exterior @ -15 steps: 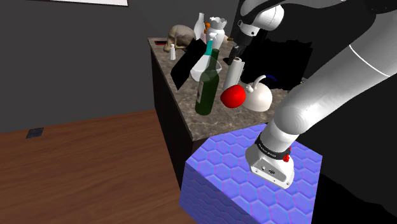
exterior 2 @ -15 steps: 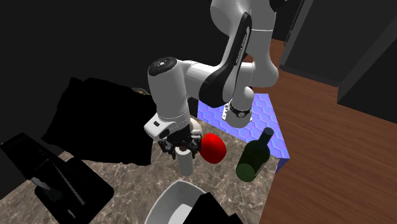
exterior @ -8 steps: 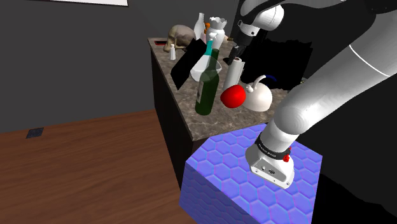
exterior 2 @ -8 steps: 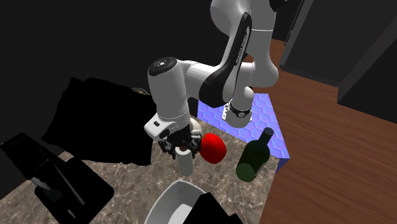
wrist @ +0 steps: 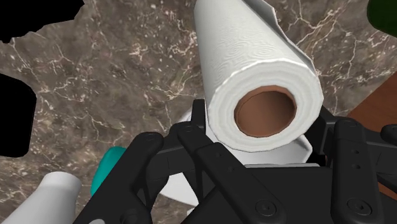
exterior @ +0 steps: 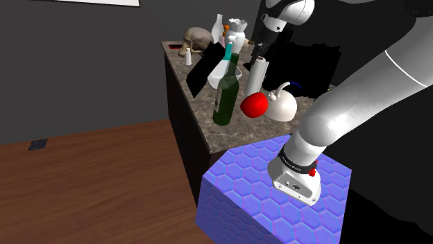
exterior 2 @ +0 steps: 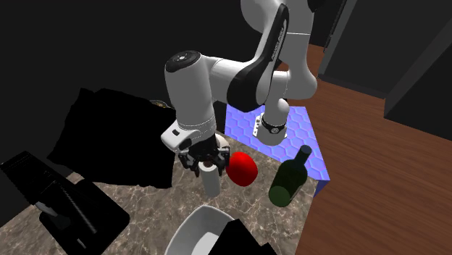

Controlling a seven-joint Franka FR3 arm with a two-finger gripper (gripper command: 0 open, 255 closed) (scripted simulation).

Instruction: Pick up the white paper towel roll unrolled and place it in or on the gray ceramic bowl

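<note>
1. Found the bowl (exterior: 221, 72) toward the shoulder view's left on the stone counter (exterior: 239, 129), behind the green bottle (exterior: 225, 100). Rendered pale, almost white, with nothing visible inside.
2. Found the red ball (exterior: 255, 104) next along, near the counter's front edge. Found the paper towel roll (exterior: 258, 73) standing upright just behind and above it.
3. Found the gripper (exterior: 262, 53) at the roll's upper end, jaws clamped across the outside of the roll. Confirmed in the wrist view: black fingers (wrist: 199, 124) pressed against both flanks, level with the brown core.
4. Could not tell whether the roll's lower end touched the counter.
5. Found the white teapot (exterior: 281, 104) farthest right, near the roll but apart from it.
6. Judged the roll light, soft and easily dented, stiffened only by the core. Expected the embossed paper to give good friction and little slip, with no risk of breakage.
7. Judged the present hold, across the width near the top end, as sound: squeezed layers bear on the core. Advised moderate force only, since a hard pinch would flatten the roll.
8. Noted a loose sheet (wrist: 270, 19) lying off the roll's side. Judged it likely to trail and brush the bottle during transfer.
9. Judged the roll likely to lean on the bowl's rim, not sit inside.
</note>
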